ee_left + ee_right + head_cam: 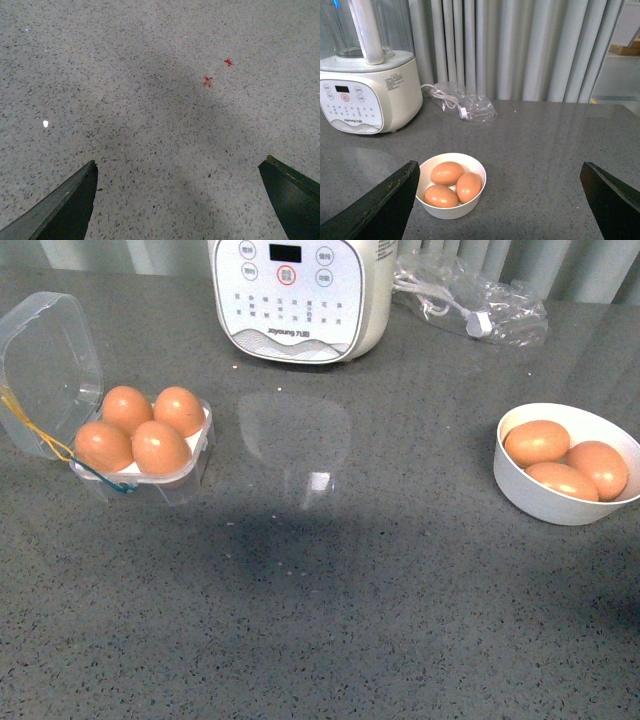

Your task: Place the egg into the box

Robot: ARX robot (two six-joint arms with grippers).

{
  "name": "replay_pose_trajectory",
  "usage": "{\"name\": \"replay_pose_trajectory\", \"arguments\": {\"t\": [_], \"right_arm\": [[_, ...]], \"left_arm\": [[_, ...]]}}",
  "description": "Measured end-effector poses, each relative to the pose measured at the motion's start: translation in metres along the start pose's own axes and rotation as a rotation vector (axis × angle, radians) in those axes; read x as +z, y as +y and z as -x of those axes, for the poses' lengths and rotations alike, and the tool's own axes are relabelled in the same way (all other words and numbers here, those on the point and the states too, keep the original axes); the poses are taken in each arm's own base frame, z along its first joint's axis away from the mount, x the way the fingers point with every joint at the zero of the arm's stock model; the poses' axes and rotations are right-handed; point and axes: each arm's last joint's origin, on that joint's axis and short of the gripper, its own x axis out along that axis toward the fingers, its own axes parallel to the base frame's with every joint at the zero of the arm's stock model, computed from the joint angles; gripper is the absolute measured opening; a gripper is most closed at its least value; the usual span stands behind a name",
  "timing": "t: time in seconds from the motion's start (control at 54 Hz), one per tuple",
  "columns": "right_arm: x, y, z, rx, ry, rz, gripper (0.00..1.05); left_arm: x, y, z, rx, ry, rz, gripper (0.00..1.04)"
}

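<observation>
dark, wedge-shaped fingers (70, 210)

the front view is evenly lit and fairly sharp, if a little grainy. light from above glints on the counter (400, 590) as a small white patch, set in a pale reflection of the appliance (300, 295). a broad dim shadow crosses the counter's middle, and another darkens the near right corner. the eggs (140, 430) and the clear box (50, 360) carry soft highlights. the left wrist view is bright but flat, a grey shadow band down its middle — the fingers (65, 210) are dark and blurred. the right wrist view has cool, even light, a pale curtain (520, 50), and fingers (380, 210) out of focus.
</observation>
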Motion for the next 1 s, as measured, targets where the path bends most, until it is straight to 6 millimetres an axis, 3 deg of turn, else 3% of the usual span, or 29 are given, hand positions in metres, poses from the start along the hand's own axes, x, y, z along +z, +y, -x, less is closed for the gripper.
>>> {"name": "replay_pose_trajectory", "arguments": {"t": [0.148, 0.315, 0.407, 0.556, 0.667, 0.741, 0.852, 1.0], "right_arm": [[0.0, 0.0, 0.0, 0.001, 0.0, 0.0, 0.97], [0.0, 0.0, 0.0, 0.002, 0.001, 0.0, 0.97], [0.0, 0.0, 0.0, 0.0, 0.0, 0.0, 0.97], [0.0, 0.0, 0.0, 0.0, 0.001, 0.0, 0.97], [0.0, 0.0, 0.0, 0.001, 0.0, 0.0, 0.97], [0.0, 0.0, 0.0, -0.002, 0.0, 0.0, 0.97], [0.0, 0.0, 0.0, 0.0, 0.001, 0.0, 0.97], [0.0, 0.0, 0.0, -0.004, 0.0, 0.0, 0.97]], "left_arm": [[0.0, -0.018, -0.014, -0.049, 0.089, -0.005, 0.98], [-0.01, -0.049, 0.002, -0.262, 0.173, -0.042, 0.98], [-0.008, -0.043, 0.005, -0.187, 0.12, -0.017, 0.98], [-0.002, -0.012, 0.01, -0.088, 0.008, 0.034, 0.97], [-0.011, -0.003, 0.016, -0.415, -0.176, -0.086, 0.81], [-0.022, 0.001, 0.031, -0.554, -0.313, -0.192, 0.69], [-0.027, 0.002, 0.06, -0.616, -0.443, -0.276, 0.5], [-0.037, 0.011, 0.082, -0.606, -0.467, -0.303, 0.24]]}}
